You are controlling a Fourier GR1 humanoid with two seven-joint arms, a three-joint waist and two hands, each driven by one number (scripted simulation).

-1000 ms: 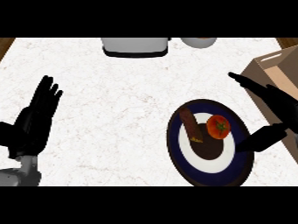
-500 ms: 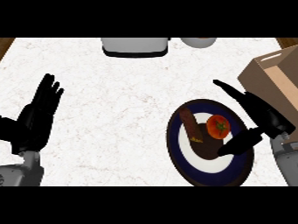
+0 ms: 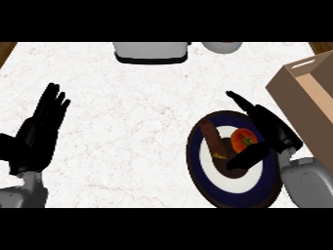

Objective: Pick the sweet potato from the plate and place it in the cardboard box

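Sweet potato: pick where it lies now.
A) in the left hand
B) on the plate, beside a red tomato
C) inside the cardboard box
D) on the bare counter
B: the sweet potato lies on the plate next to the tomato, with the right hand open over them.

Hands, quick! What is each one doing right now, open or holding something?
Left hand: open, fingers straight, holding nothing.
Right hand: open above the plate, thumb near the sweet potato, holding nothing yet.
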